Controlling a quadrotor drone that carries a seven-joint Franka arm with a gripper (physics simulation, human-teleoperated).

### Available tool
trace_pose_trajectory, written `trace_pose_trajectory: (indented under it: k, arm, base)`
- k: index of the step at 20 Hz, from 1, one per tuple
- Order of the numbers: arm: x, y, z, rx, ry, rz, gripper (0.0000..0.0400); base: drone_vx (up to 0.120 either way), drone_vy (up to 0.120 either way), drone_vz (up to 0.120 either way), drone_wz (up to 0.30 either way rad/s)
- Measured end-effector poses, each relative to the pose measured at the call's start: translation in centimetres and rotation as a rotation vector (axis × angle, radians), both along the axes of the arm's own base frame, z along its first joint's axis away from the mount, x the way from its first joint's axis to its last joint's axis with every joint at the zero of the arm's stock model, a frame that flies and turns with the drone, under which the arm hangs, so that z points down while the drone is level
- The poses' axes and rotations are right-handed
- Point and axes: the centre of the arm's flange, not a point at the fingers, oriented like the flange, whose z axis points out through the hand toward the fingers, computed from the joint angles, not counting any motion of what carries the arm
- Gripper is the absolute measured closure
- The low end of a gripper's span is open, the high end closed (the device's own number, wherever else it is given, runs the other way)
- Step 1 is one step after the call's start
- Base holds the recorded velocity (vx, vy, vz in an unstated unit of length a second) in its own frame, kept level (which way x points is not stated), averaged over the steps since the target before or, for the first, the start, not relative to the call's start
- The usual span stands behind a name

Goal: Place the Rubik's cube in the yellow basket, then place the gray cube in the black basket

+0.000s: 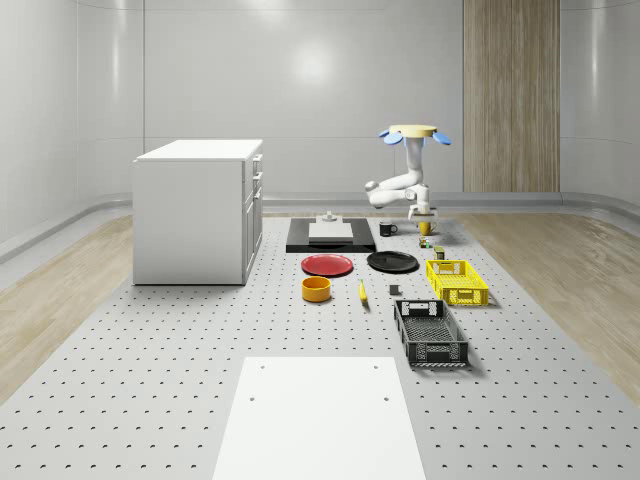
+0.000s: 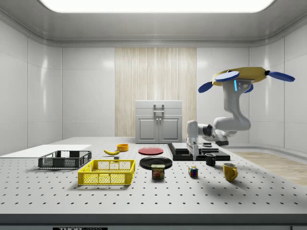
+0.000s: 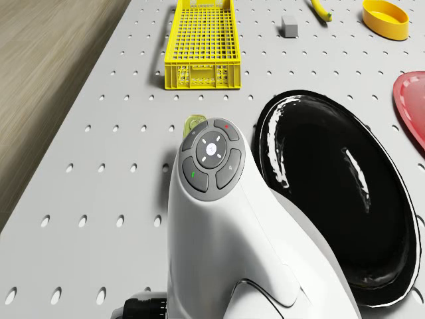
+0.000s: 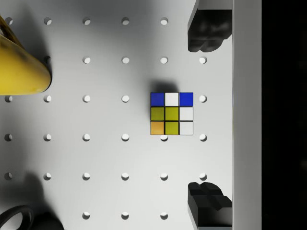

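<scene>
While we hover over the counter's [image 1: 150, 400] far end, our fingers [image 2: 195, 154] hang above the cube [image 2: 193, 171]. At the wrist, they stand wide, the cube [image 4: 171, 113] offset between them; descending uncentred, we risk knocking it aside.

Illumination is bright and even, supplied by a broad ceiling panel [image 2: 153, 5] in the side view. The rear wall [image 1: 310, 70] carries a soft glare patch. Shadows on the perforated table [image 2: 158, 191] are short and diffuse. The black plate [image 3: 332, 199] shows sharp white specular streaks. In the wrist view, the Rubik's cube [image 4: 171, 113] casts a dim shadow along one side, and the table darkens toward two picture corners, possibly shade from the arm.
</scene>
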Motion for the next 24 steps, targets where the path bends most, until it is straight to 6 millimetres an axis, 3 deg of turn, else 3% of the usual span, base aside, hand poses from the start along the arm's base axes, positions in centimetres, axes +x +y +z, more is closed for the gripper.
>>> trace_pose_trajectory:
  k: [8, 24]
  arm:
    - [0.0, 0.0, 0.0, 0.000, 0.000, 0.000, 0.0000]
    - [0.0, 0.0, 4.3, 0.000, 0.000, 0.001, 0.0000]
  base:
    - [0.000, 0.000, -0.120, 0.000]
    - [0.000, 0.000, -0.002, 0.000]
